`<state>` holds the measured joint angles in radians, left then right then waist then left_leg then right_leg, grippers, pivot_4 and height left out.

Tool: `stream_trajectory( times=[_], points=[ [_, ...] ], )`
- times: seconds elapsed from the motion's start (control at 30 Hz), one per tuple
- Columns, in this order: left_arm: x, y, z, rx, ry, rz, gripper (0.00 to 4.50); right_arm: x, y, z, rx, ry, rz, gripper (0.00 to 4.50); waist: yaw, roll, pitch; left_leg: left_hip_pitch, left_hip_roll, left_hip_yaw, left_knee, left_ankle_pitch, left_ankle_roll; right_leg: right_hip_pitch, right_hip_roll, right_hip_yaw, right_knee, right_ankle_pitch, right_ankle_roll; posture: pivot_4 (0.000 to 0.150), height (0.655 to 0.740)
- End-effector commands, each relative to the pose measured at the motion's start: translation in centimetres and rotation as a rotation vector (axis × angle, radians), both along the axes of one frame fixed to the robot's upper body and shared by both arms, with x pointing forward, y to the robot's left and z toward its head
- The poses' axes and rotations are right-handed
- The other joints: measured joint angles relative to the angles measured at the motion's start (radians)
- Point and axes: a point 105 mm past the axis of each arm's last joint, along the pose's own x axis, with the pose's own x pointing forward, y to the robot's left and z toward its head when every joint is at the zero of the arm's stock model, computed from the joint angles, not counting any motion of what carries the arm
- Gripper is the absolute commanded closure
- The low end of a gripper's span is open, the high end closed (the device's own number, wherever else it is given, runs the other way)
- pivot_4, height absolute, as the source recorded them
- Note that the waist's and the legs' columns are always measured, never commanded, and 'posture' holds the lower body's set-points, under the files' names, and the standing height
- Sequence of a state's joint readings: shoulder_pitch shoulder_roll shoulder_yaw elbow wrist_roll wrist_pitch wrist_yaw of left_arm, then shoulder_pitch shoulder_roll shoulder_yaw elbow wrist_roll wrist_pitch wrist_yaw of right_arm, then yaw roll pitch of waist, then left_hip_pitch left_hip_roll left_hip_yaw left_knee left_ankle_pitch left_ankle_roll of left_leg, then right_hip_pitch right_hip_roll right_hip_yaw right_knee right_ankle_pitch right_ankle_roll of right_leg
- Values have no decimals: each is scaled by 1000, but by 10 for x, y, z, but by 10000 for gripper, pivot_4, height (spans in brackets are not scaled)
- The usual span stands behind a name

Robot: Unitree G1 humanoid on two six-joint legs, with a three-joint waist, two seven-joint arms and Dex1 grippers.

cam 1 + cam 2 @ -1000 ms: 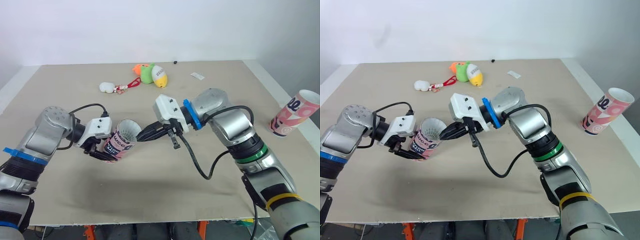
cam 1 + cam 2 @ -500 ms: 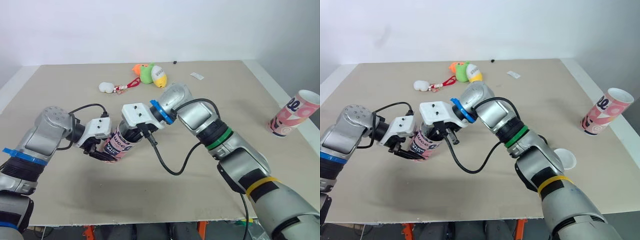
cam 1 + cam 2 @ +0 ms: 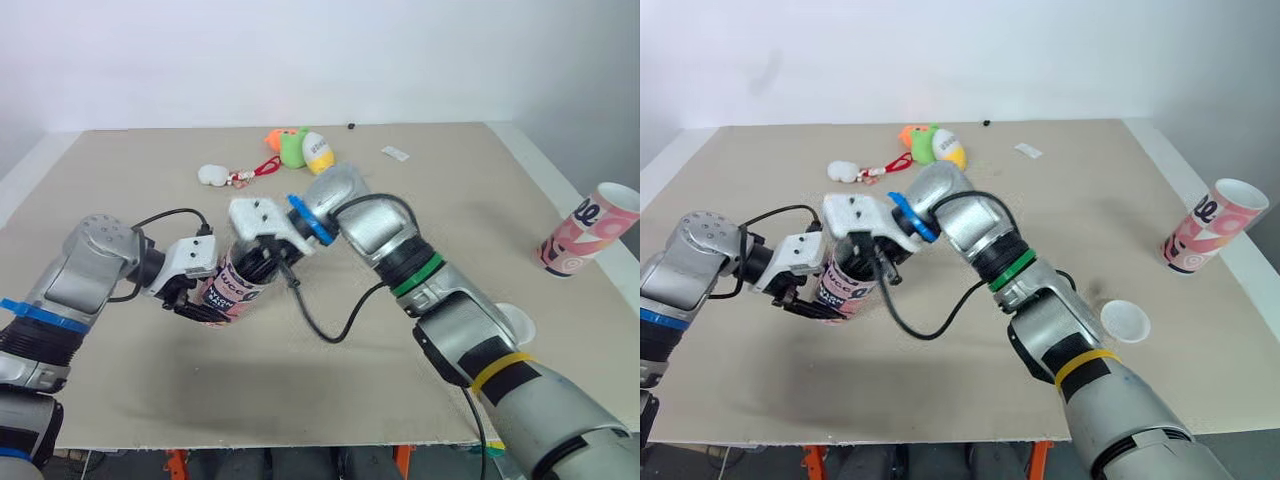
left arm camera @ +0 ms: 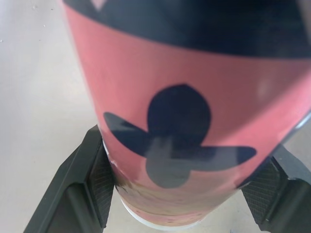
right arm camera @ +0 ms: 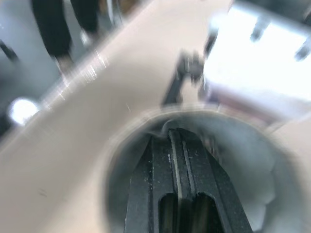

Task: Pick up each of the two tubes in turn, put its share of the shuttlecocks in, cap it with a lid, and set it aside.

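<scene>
Tube (image 3: 226, 290) and right claw (image 5: 176, 145) share one line. The tube is tilted, with its base low toward my left side and its open mouth raised toward my right arm. My right claw reaches straight down that long axis, so its fingers are inside the mouth.

In the right wrist view those two fingers are pressed together, ringed by the tube's pale inner wall. I can make out nothing between them. Whether a shuttlecock sits deeper in the tube I cannot tell.

My left claw (image 4: 182, 191) is clamped on the tube's lower body, one pad (image 4: 103, 182) on each side of the pink wall. It holds the tube over the near left part of the table (image 3: 450, 180).

I judge that any move out has to run back along the tube's axis. A sideways pull would catch the rim and twist the tube in my left grip.

The white lid (image 3: 1125, 320) lies flat on the table by my right forearm, well apart from the tube, so my right arm is the nearer one for it. The second tube (image 3: 585, 228) stands at the table's far right edge.
</scene>
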<state>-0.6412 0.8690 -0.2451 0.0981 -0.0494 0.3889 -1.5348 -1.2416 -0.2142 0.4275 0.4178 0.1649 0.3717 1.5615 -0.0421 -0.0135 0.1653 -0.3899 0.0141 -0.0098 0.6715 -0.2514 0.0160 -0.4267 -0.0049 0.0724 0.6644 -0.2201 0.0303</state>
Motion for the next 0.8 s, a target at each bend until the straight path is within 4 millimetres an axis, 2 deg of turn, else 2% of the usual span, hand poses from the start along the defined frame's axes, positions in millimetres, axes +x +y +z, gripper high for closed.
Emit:
stream_trajectory(
  times=[0.03, 0.13, 0.27, 0.37, 0.47, 0.53, 0.63, 0.73, 0.8],
  points=[
    [1, -5, -12, -11, 15, 5, 12777, -14, -21, 32, 79, 11, 64, 44218, 1, 0, 0, -1, -1, 0, 0, 0, 0, 0, -1, 0, 0, 0, 0, 1500, 7323],
    [3, -10, -8, -48, -3, -2, 12777, -16, -52, 41, 92, -8, 23, 44218, 6, 0, 0, -1, -3, -1, 0, 0, 0, 1, -5, -2, 0, -2, 3, 1500, 7323],
    [10, -18, -2, -91, -54, -8, 12777, -15, -88, 39, 64, -72, -72, 44218, 19, 1, 1, -2, -7, -1, 0, 0, 0, 1, -11, -2, -1, -3, 6, 1500, 7323],
    [10, -29, 3, -157, -78, -35, 12777, -7, -113, 39, 59, -112, -210, 44218, 22, 1, 1, -2, -10, -1, 1, 0, -1, 1, -14, -3, -1, -4, 9, 1500, 7323],
    [3, -58, 9, -314, -116, -139, 12777, -5, -164, 31, 39, -140, -408, 44218, 30, -1, 2, -5, -13, -2, 1, 1, -1, 1, -18, -5, -2, -5, 13, 1500, 7323],
    [-3, -74, 10, -425, -110, -175, 12777, -10, -186, 30, 46, -123, -497, 44218, 28, -2, 3, -10, -17, -4, 2, 0, -2, 0, -24, -7, -3, -5, 12, 1500, 7323],
    [-8, -97, 12, -590, -71, -187, 12777, -11, -221, 15, 15, -96, -680, 44218, 23, -3, 3, -22, -21, -3, 2, 0, -2, -14, -32, -7, -2, -2, 13, 1500, 7323],
    [-9, -108, 5, -635, -33, -197, 12777, -13, -247, -2, -34, -77, -790, 36255, 20, -4, 4, -25, -23, -3, 3, -1, -1, -15, -34, -8, -2, -2, 13, 1500, 7323],
    [-9, -112, -2, -629, -23, -202, 12777, -13, -263, -9, -66, -79, -847, 26920, 19, -3, 4, -24, -23, -3, 2, -1, -1, -15, -34, -8, -3, -2, 13, 1500, 7323]
  ],
)
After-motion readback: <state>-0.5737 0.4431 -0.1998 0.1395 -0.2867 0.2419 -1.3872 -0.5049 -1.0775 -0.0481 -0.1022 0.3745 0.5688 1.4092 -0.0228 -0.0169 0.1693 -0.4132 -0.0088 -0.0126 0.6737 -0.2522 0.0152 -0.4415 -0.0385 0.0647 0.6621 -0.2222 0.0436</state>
